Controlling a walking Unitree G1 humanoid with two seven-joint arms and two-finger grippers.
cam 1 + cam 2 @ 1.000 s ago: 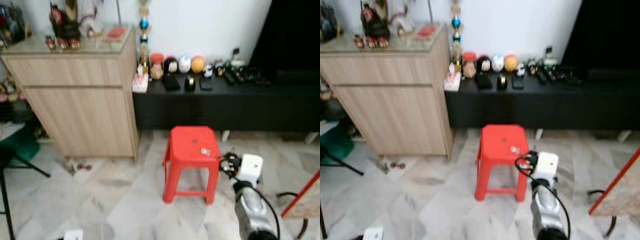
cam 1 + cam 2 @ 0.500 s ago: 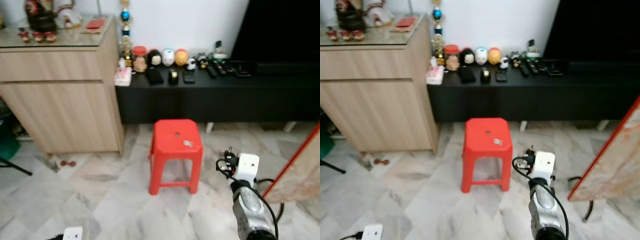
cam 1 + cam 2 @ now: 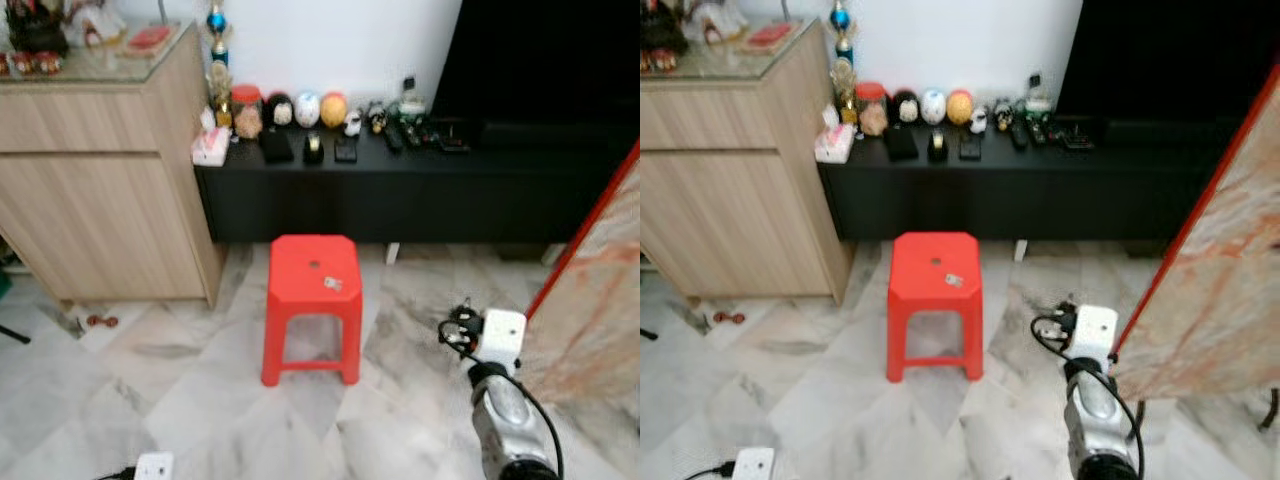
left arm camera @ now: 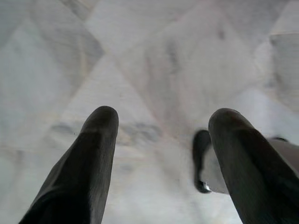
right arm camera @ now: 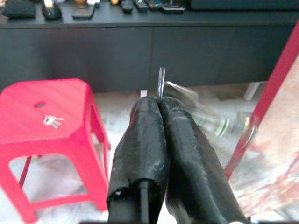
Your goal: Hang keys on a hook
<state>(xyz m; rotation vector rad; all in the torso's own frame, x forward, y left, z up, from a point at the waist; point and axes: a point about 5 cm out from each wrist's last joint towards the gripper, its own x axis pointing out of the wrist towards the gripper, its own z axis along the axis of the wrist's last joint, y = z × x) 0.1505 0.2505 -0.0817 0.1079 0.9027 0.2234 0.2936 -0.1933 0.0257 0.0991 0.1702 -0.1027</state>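
Moving right, away from the stool [image 3: 310,282], keys [image 3: 331,284] lying near its top's right edge, right gripper [image 5: 159,105] pinched shut on a thin metal sliver, left gripper [image 4: 161,135] spread over floor; next, carrying the sliver on toward the red-edged board.

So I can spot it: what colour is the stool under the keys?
Red. The stool shows best in the right eye view.

One red stool [image 3: 309,300], carrying one small bunch of keys [image 3: 332,284] on its seat. Behind the stool, one long black cabinet [image 3: 400,190] with four round figurines [image 3: 290,109] in a row on top, plus several dark remotes, number unclear; beside that, one wooden cabinet [image 3: 100,190]. Two silver arms, one gripper each: right gripper [image 5: 160,105], left gripper [image 4: 161,135].
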